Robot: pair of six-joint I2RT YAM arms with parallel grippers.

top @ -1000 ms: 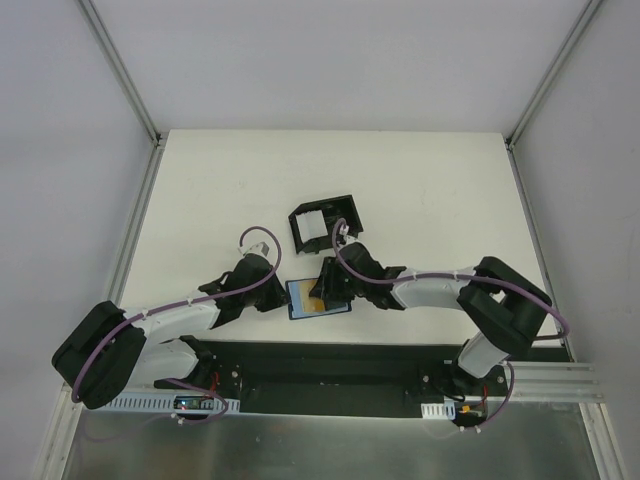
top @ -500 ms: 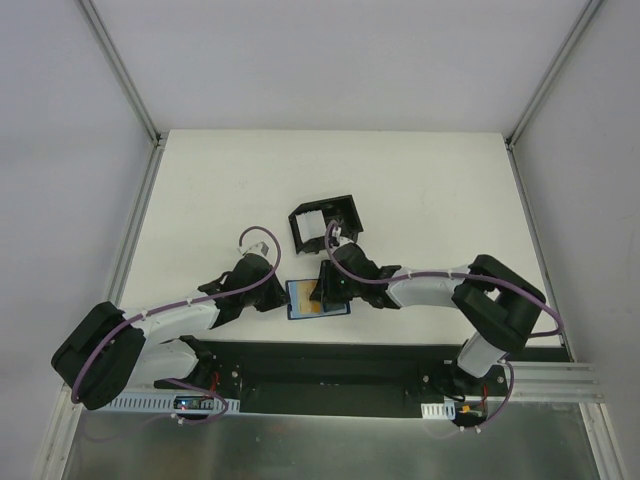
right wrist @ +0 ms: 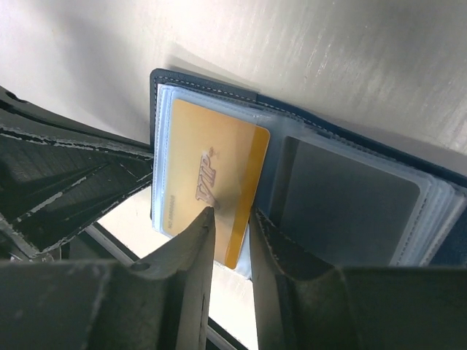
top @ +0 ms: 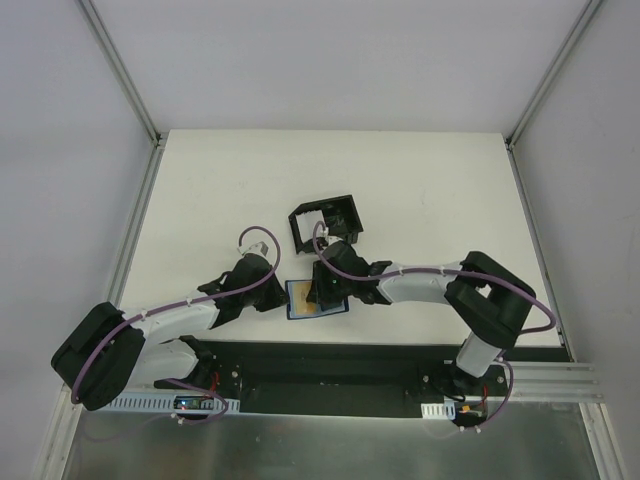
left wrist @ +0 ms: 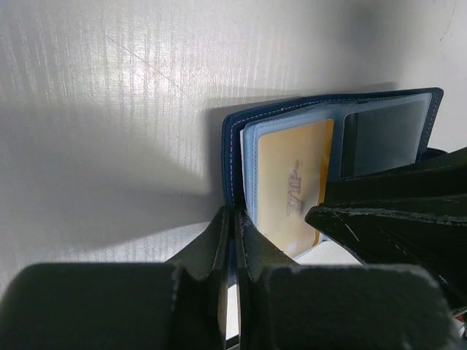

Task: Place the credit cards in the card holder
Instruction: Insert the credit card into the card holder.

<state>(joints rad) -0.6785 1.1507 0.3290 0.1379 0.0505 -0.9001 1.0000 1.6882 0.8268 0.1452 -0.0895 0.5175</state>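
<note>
Only 1 readable text: "VIP", slanted embossed script, mid-face of the gold card (right wrist: pixel 208 186), which sits in a clear sleeve of the blue card holder (right wrist: pixel 343 211). Left wrist view: same word, turned sideways. Nothing else legible.

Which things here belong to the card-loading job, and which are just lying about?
Job:
- blue card holder, lying open
- gold VIP card, at its clear sleeves
- left tool, shut on the holder's cover
- right tool, at the card's edge

Lying about:
- black open-topped box, behind the holder
</note>
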